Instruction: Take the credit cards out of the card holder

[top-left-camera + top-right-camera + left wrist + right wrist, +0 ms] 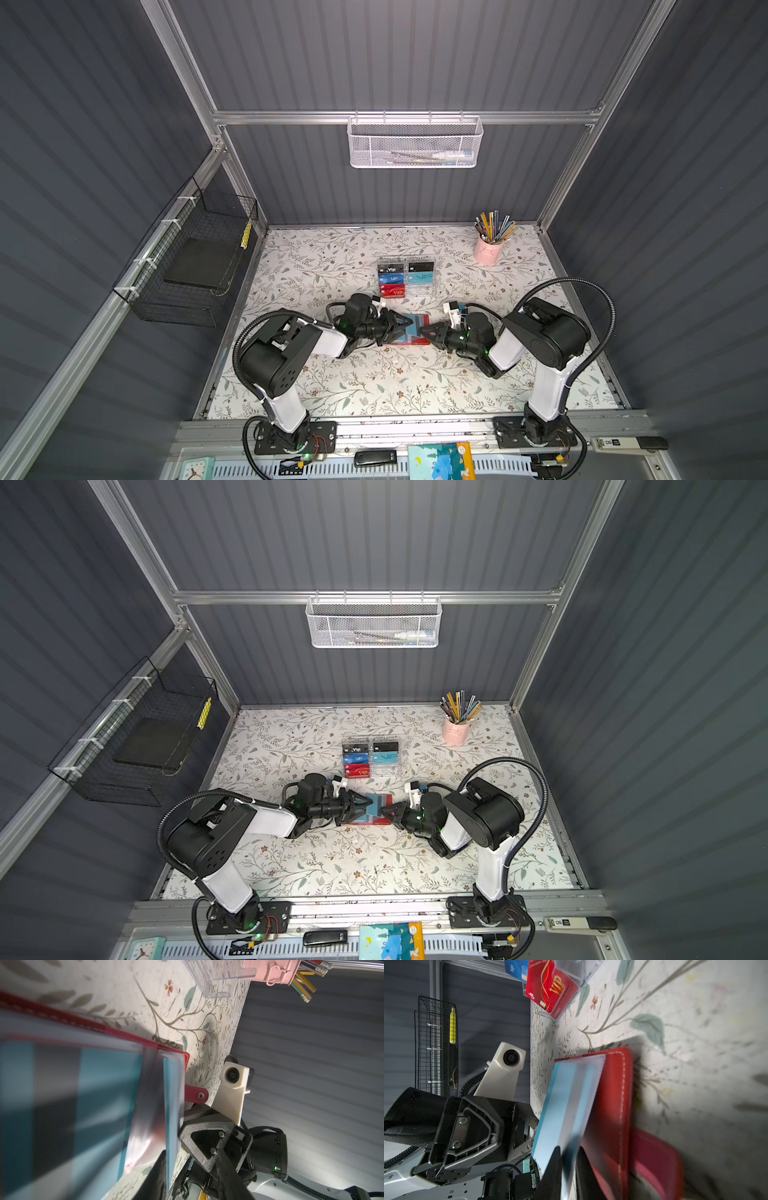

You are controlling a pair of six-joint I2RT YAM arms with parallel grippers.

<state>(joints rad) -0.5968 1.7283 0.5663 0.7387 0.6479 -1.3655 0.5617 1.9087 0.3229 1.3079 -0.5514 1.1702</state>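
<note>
Card holder lies open on the bench, mid-bench, just in front of the clear acrylic rack and directly between the two arms. Credit cards, teal and light blue, sit in its clear sleeves.

Left gripper is at the holder's left edge, low over the sleeves. The left wrist view is mostly a blurred teal card, but its jaws are apart, not clamped.

Right gripper is at the holder's right edge, next to the strap tab. Its jaws stand narrowly either side of a sleeve tilted up off the red cover, with a light-blue card in it. Can't tell if they're pinching it.

Pink pencil cup is at back right, well apart from all this.
</note>
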